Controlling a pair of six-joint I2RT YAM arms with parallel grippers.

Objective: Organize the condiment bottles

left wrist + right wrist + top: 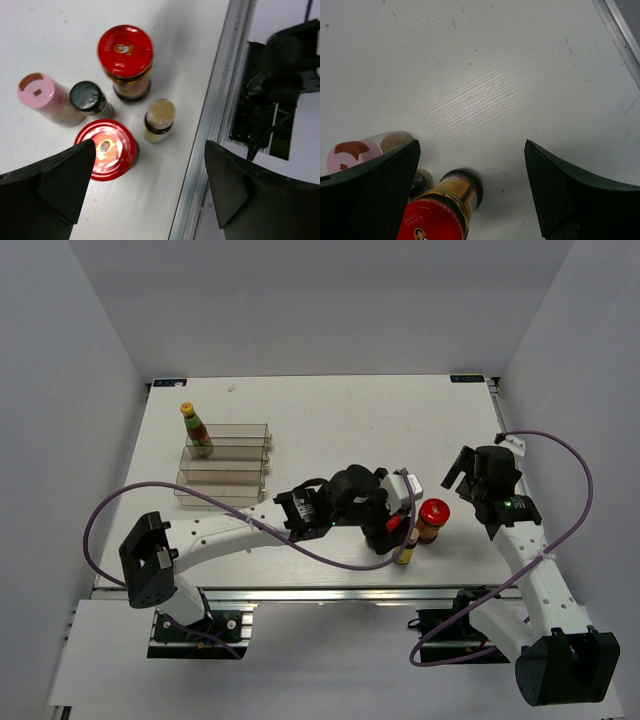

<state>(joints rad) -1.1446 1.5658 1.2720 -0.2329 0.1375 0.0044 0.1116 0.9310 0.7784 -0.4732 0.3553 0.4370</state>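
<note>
Top: yellow-capped bottle (196,430) stands at the rack's (225,475) far end; the others cluster near the front edge under the left gripper (395,512). Left wrist: jaws wide, empty, above red jar (125,50), second red jar (106,150), pink-capped bottle (36,91), dark-capped bottle (87,96) and slim bottle (160,119); all look rigid, smooth and tippy, so probably best pinched on the body below the cap. Right wrist: right gripper (471,145) is spread wide, empty, beside the cluster.

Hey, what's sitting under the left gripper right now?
Five bottles stand beneath the open left gripper: a far red-lidded jar, a near red-lidded jar, a pink-capped bottle, a dark-capped bottle and a slim yellowish bottle. One finger covers the near jar's edge.
</note>
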